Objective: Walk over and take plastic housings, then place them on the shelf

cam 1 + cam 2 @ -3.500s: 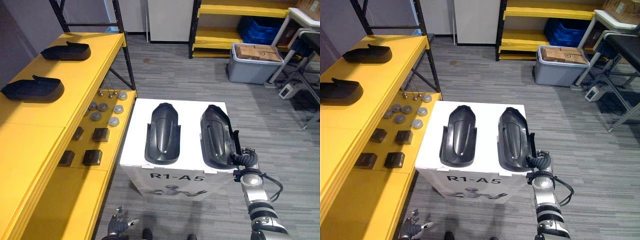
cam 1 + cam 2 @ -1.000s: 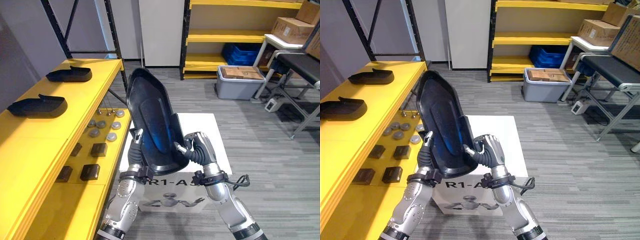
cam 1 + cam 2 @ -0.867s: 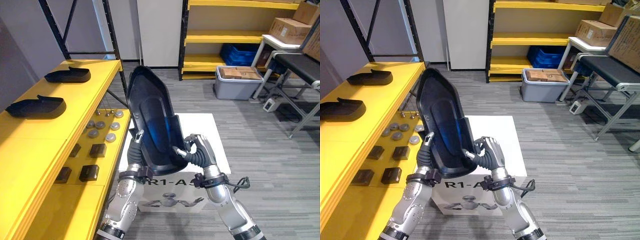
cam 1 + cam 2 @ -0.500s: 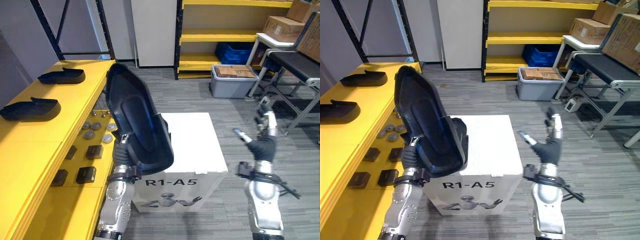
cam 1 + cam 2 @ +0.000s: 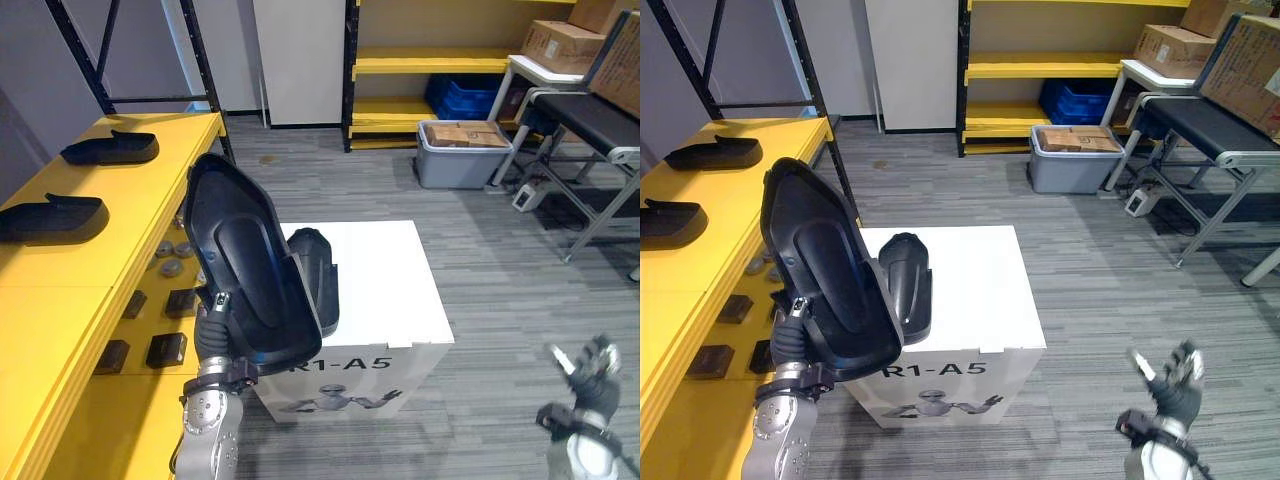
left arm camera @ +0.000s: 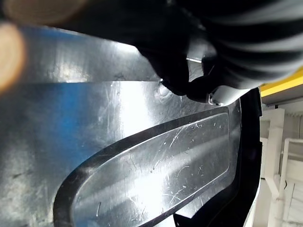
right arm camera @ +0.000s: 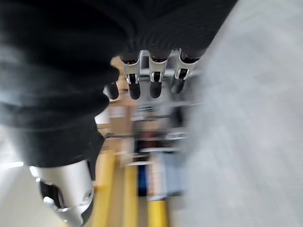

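Left robot hand [image 5: 213,322] grasps the plastic housing [image 5: 250,270], right robot hand [image 5: 1170,378] released: carry it steadily to the shelf [image 5: 120,200].

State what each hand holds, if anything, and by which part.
Left hand grips the black plastic housing at its lower edge; right hand holds nothing.

You have bright, even light from overhead across the yellow shelf [image 5: 60,280] and the grey floor [image 5: 480,250], a soft shadow at the foot of the white box [image 5: 390,290], a dull sheen on the raised housing [image 5: 255,270], and white-blue glare on its scratched face in the left wrist view.
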You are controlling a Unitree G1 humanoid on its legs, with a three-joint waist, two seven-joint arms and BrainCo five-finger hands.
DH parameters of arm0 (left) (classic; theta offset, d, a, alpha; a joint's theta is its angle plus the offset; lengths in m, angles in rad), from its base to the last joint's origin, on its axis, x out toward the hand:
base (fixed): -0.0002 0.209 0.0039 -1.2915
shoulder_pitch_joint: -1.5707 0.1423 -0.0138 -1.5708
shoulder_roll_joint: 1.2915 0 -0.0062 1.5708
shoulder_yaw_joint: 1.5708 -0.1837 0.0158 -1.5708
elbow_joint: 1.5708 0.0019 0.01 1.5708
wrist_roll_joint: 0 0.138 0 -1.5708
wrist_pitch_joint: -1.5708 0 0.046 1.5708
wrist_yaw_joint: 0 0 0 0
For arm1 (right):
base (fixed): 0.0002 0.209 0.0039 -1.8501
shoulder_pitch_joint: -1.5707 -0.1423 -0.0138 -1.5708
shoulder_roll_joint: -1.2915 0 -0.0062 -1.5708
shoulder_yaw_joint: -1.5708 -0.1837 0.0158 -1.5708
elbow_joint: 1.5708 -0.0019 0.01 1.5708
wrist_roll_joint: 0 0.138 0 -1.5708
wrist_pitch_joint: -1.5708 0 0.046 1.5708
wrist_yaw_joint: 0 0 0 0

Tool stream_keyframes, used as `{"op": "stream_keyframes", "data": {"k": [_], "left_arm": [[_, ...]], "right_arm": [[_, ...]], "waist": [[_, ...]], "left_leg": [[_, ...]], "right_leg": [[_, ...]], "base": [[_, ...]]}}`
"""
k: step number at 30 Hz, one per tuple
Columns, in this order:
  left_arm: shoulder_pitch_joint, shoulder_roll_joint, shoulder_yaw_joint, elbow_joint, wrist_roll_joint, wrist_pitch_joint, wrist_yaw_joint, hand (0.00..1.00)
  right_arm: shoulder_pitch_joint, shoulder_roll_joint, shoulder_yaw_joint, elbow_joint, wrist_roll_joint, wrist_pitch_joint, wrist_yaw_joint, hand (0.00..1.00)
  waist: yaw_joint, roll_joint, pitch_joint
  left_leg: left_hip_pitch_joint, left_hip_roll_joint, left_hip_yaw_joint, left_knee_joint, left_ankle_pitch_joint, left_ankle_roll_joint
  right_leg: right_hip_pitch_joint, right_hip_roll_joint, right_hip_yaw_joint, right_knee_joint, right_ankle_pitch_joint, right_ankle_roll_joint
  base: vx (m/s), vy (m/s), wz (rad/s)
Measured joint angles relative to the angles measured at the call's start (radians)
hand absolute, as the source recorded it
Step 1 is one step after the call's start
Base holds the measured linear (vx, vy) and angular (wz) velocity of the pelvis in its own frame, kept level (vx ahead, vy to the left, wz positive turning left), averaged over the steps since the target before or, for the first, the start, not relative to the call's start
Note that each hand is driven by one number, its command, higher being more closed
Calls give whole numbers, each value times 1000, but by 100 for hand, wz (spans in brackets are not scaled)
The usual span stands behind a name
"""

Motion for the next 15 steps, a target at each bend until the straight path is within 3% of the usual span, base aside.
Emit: {"op": "stream_keyframes", "data": {"k": [8, 15], "left_arm": [[90, -30, 0, -43, 1, -2, -17, 100], [111, -56, -10, -59, 22, -15, -22, 100]], "right_arm": [[59, 83, 113, 393, -50, 44, 76, 0], [54, 98, 283, 482, -146, 70, 112, 0]], "waist": [[17, 1, -17], [54, -6, -24]], "left_leg": [[28, 5, -8, 2, -11, -7], [10, -4, -63, 4, -13, -9]], "right_leg": [[33, -8, -22, 36, -25, 9], [35, -21, -83, 67, -67, 18]], "base": [[-17, 4, 3], [-33, -18, 26]]}}
